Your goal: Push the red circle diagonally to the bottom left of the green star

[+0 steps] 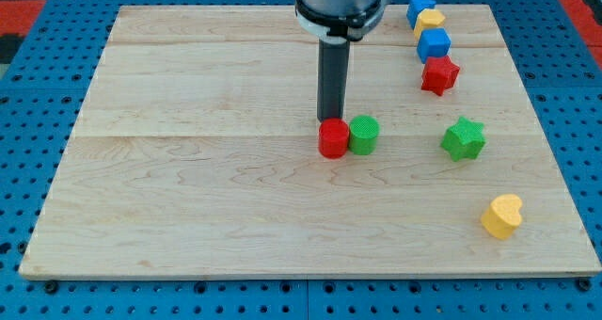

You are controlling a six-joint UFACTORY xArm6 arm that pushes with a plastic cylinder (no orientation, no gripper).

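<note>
my tip just behind red circle, green circle adjoining, green star well right

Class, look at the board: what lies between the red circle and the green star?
In the camera view, the green circle sits between them, touching the red circle; from it to the green star the wooden board is bare.

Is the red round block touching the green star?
No. The red circle sits against the green circle near the board's middle, while the green star stands apart toward the view's right.
</note>
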